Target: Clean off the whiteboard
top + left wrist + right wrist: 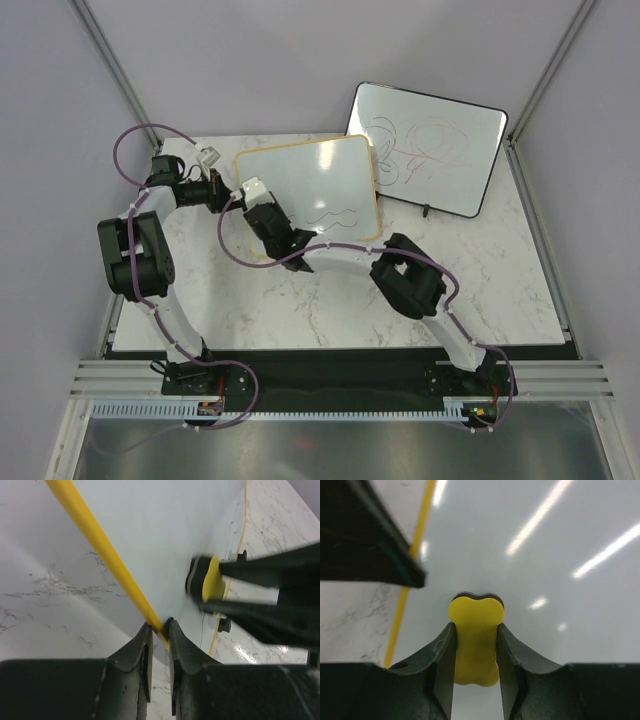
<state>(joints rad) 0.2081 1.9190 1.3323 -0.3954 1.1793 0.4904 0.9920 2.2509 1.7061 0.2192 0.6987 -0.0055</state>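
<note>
The tan-framed whiteboard point(318, 180) lies on the marble table, and a black wavy line point(335, 217) shows on its lower part. My left gripper point(228, 196) is shut on the board's left frame edge point(100, 545), which its jaws point(160, 627) pinch. In my right gripper point(475, 627), shut, is a yellow bone-shaped eraser point(476, 610) with a dark felt face. That face presses on the white surface point(545, 555) near the left edge. The left wrist view shows the eraser point(206, 580) against the board point(165, 525). From above, the right gripper point(250, 190) hides the eraser.
A larger black-framed whiteboard point(430, 145) with red and black scribbles leans at the back right, close to the tan board's right corner. The marble table point(330, 310) stretches in front of the boards. The right arm's elbow point(408, 280) hangs over the table's middle.
</note>
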